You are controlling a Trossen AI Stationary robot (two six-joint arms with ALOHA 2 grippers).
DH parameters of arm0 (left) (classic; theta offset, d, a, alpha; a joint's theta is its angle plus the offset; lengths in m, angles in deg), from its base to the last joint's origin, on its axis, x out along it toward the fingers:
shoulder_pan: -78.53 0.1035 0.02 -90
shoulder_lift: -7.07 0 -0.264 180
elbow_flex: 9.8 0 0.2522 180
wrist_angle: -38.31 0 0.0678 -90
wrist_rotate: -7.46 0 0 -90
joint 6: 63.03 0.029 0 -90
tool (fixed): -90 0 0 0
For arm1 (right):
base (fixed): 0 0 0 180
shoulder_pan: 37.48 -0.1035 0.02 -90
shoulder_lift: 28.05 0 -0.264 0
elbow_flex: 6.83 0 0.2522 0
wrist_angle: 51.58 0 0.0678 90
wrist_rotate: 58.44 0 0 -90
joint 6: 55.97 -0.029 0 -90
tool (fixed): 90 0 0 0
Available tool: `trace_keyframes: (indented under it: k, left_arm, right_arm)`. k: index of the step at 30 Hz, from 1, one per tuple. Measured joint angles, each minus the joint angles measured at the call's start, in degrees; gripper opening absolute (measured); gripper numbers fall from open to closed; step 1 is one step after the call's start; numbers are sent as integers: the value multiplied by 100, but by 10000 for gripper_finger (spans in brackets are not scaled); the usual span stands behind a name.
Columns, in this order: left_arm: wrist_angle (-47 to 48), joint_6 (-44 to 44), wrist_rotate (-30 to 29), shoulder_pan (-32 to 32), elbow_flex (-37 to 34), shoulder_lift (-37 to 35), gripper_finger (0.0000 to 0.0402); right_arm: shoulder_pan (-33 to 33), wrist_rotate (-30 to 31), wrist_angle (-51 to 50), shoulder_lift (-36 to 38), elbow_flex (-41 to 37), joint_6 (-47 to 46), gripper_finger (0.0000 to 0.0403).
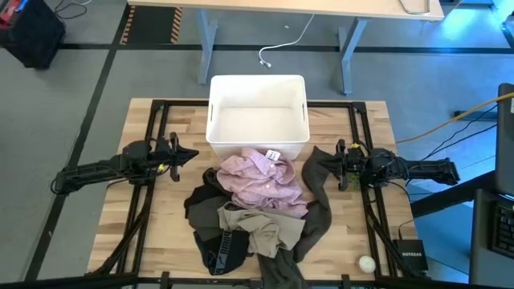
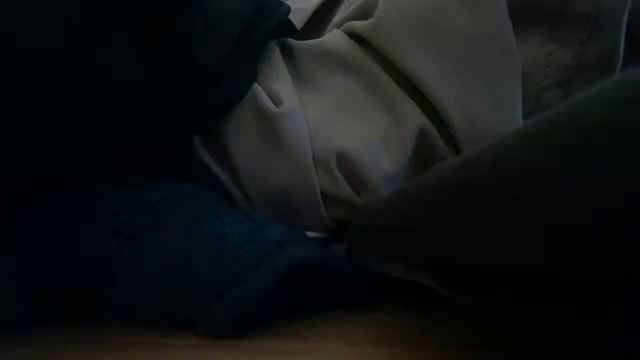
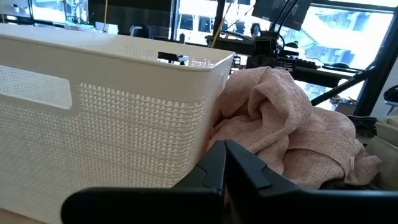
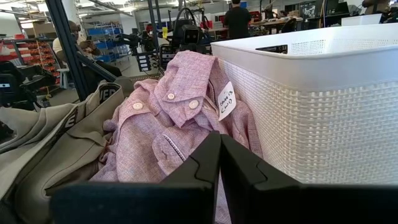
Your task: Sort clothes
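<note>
While clothes pile (image 1: 255, 210) abuts bin (image 1: 258, 88), left gripper (image 1: 189, 153), right gripper (image 1: 340, 166) pressed together, flanking.

Bright overhead view, low view dark, blurred

A wooden table (image 1: 161, 217) with a black frame stands on a grey floor (image 1: 72, 104). Beyond it is a long desk (image 1: 281, 8) on grey legs, with a white cable (image 1: 281, 44) trailing beneath and a yellow-black striped mat (image 1: 151, 26) nearby. Farther off are blue shelves (image 4: 106, 31), bright windows (image 3: 348, 31) and a standing person (image 4: 237, 18).
</note>
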Motion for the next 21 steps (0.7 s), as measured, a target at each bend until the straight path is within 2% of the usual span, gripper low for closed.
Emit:
trace_keyframes:
  k: [21]
  left_arm:
    - [1, 1, -1, 0, 0, 0, 0]
  right_arm:
    - [0, 0, 0, 2, 0, 0, 26]
